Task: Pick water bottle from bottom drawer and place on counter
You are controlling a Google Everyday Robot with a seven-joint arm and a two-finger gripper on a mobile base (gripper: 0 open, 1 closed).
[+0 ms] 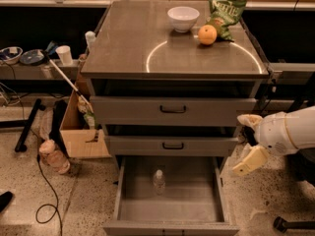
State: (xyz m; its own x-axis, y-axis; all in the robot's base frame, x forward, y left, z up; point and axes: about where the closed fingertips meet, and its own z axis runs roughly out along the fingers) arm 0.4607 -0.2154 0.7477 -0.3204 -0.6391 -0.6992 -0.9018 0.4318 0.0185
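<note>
1. The claw (239, 144) is being held to the right of the cabinet, level with the middle drawer (142, 145) and just to the right of the right wall of the bottom drawer (170, 211). Its white arm is being seen reaching in from the right edge.
2. The claw's two pale fingers (251, 160) are being kept spread, one above the other. Nothing is being gripped between them, so the claw is released.
3. The water bottle (158, 181) is being seen standing upright on the grey floor of the bottom drawer. It is slightly left of the middle and toward the far end, apart from every wall and well apart from the claw.
4. The bottom drawer is being shown pulled out toward the near side. The middle drawer and the top drawer (128, 111) are being shown pushed in above it, their black handles facing near.
5. Three things are being carried at the far side of the tabletop (123, 48), which is marked with a bright arc. They are a white bowl (183, 18), an orange (207, 34) and a green snack bag (227, 11), with the orange just beside the bag.
6. On the floor at the left, a cardboard box (81, 139) is being seen against the cabinet, with a pinkish bottle (53, 156) lying near it. A white cup (64, 54) is being carried on the side shelf (34, 72) beyond.
</note>
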